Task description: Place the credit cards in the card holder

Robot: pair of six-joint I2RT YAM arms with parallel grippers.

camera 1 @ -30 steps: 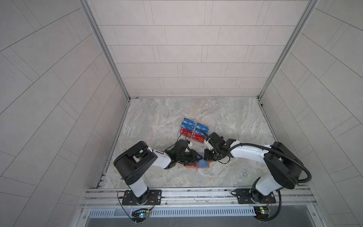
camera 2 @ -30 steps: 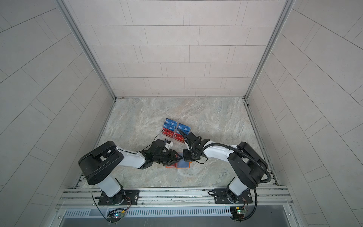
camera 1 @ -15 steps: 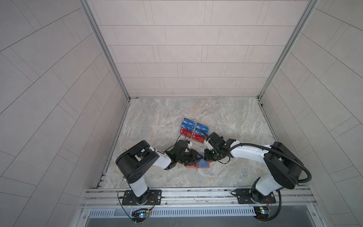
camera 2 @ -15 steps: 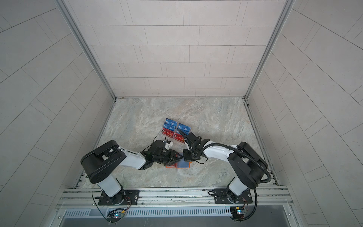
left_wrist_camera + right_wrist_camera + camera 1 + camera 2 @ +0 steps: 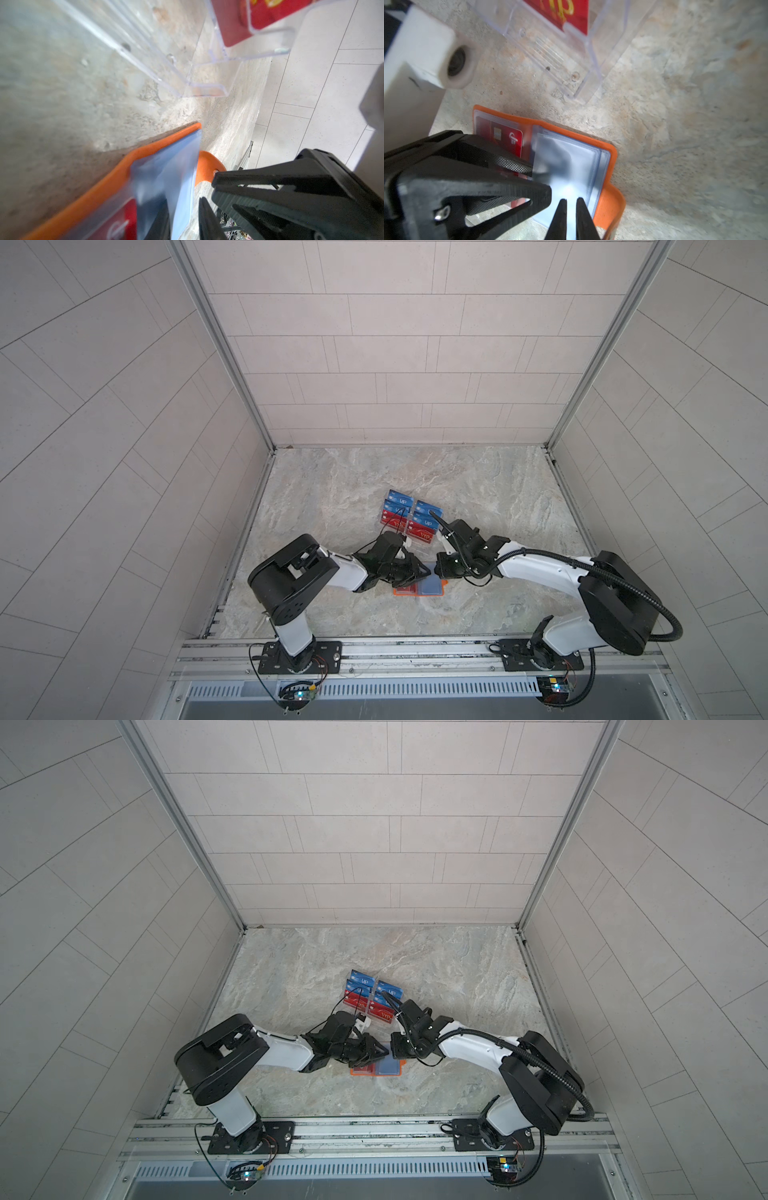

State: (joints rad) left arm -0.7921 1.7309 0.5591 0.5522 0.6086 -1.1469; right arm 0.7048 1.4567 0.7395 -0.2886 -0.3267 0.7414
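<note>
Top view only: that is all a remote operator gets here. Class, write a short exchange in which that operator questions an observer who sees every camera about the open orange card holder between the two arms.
Operator: In a top view I can't see inside the card holder. Any card in it yet?
Observer: Yes. The right wrist view shows a red card tucked under clear plastic in one half.
Operator: What is the left tool working on?
Observer: The left wrist view shows a clear sleeve page of the other half raised, passing between its fingers.
</note>
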